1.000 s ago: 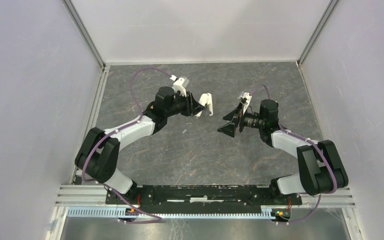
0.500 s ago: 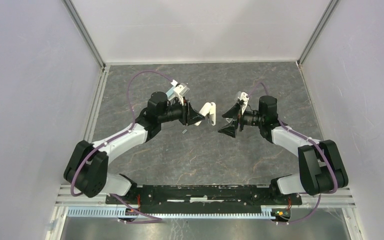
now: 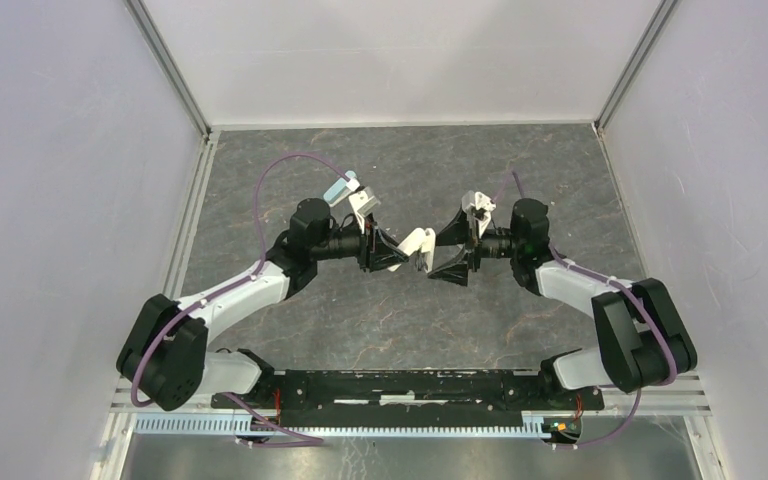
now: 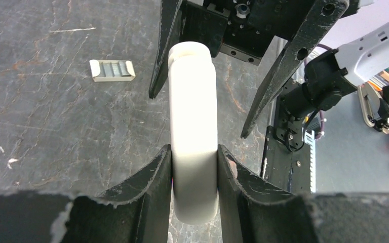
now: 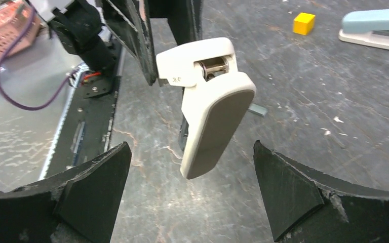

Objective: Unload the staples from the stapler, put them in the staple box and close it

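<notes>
My left gripper (image 3: 403, 252) is shut on the stapler (image 3: 419, 246), a stubby white one held above the table. In the left wrist view the stapler (image 4: 193, 116) stands between my fingers (image 4: 157, 177). In the right wrist view the stapler (image 5: 210, 109) is hinged open, with grey metal showing at the hinge. My right gripper (image 3: 448, 252) is open and empty, its fingers (image 5: 99, 185) on either side of the stapler's free end without touching it. A short grey strip of staples (image 4: 112, 70) lies on the table, partly hidden behind the stapler in the right wrist view (image 5: 258, 110).
A small yellow cube (image 5: 304, 23) and a teal oblong stapler (image 5: 377, 28) lie on the dark stone table (image 3: 520, 160) beyond the held stapler. White walls enclose the table on three sides. The arm base rail (image 3: 390, 385) runs along the near edge.
My left gripper has carried the stapler nearer, toward the middle. My right gripper has moved left to meet it, its open fingers now flanking the stapler's end.
</notes>
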Tool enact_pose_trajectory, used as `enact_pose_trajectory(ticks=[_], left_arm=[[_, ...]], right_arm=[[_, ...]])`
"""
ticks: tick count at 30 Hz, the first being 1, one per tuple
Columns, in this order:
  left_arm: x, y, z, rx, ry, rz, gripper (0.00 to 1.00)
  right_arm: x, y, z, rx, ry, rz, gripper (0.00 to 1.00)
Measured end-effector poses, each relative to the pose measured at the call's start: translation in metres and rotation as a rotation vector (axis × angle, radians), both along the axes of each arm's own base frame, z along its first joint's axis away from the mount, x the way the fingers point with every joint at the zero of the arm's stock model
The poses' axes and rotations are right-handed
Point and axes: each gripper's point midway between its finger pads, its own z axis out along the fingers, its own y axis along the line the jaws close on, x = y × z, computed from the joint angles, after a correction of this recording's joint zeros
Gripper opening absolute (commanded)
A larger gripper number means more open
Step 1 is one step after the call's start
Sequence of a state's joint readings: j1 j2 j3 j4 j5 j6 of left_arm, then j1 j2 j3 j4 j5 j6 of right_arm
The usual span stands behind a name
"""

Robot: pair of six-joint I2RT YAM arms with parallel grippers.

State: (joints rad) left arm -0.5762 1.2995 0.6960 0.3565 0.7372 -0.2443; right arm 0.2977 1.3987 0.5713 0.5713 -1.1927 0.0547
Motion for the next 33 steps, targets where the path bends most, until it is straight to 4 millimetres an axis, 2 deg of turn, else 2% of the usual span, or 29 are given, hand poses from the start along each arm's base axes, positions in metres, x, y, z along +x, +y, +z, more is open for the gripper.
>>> enact_pose_trajectory(ticks=[4,9,13,15,16,17,24,30,33], left_arm=[[-0.006,-0.003,0.005,-0.027,-0.026,-0.039,0.02],[-0.011,-0.007,0.015,-0.068,-0.071,-0.088,0.02],[-0.015,-0.007,0.019,-0.086,-0.092,-0.114,0.02],[-0.016,-0.008,0.020,-0.090,-0.097,-0.120,0.02],[-0.017,-0.008,0.020,-0.093,-0.099,-0.126,0.02],[-0.018,-0.008,0.022,-0.097,-0.105,-0.132,0.02],[-0.021,-0.009,0.030,-0.124,-0.131,-0.153,0.02],[-0.026,-0.011,0.041,-0.169,-0.124,-0.182,0.02],[-0.027,-0.012,0.042,-0.177,-0.120,-0.188,0.02]], right_arm=[[-0.010,0.004,0.009,0.059,0.033,0.027,0.85],[-0.023,0.008,0.023,0.144,0.094,0.071,0.79],[-0.034,0.012,0.022,0.167,0.292,0.115,0.81],[-0.038,0.013,0.016,0.159,0.391,0.128,0.87],[-0.040,0.013,0.016,0.156,0.429,0.133,0.96],[-0.042,0.014,0.017,0.156,0.452,0.137,0.98],[-0.044,0.014,0.022,0.165,0.476,0.142,0.98],[-0.044,0.014,0.025,0.169,0.441,0.144,0.78],[-0.045,0.014,0.028,0.172,0.421,0.147,0.71]])
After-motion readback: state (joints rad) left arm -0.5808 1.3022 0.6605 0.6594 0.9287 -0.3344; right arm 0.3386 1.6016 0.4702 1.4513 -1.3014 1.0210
